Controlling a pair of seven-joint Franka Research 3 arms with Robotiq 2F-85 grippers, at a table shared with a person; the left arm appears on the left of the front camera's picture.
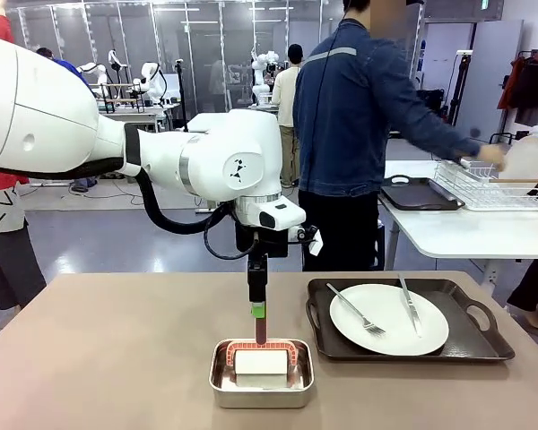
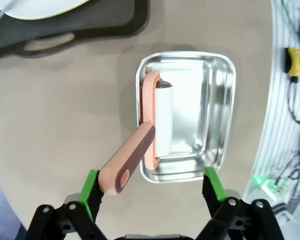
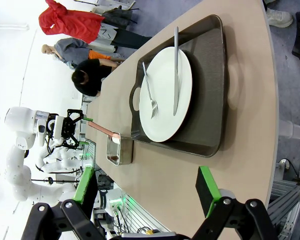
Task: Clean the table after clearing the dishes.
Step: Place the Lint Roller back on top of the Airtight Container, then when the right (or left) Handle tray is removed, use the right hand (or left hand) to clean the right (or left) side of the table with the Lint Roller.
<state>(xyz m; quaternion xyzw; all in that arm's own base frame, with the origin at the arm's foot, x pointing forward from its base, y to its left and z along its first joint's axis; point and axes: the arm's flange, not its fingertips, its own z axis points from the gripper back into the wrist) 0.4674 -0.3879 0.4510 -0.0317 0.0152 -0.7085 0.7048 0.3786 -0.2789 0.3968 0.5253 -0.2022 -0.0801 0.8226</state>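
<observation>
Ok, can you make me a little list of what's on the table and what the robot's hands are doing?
table: beige, holds a pan and a tray
steel pan: holds a roller, white roll, pink handle sticking up
left gripper: open, over the pan, handle between its fingers
right gripper: open, nothing in it
tray: dark, holds a white plate with fork and knife
person: holds another plate at the wire rack
</observation>
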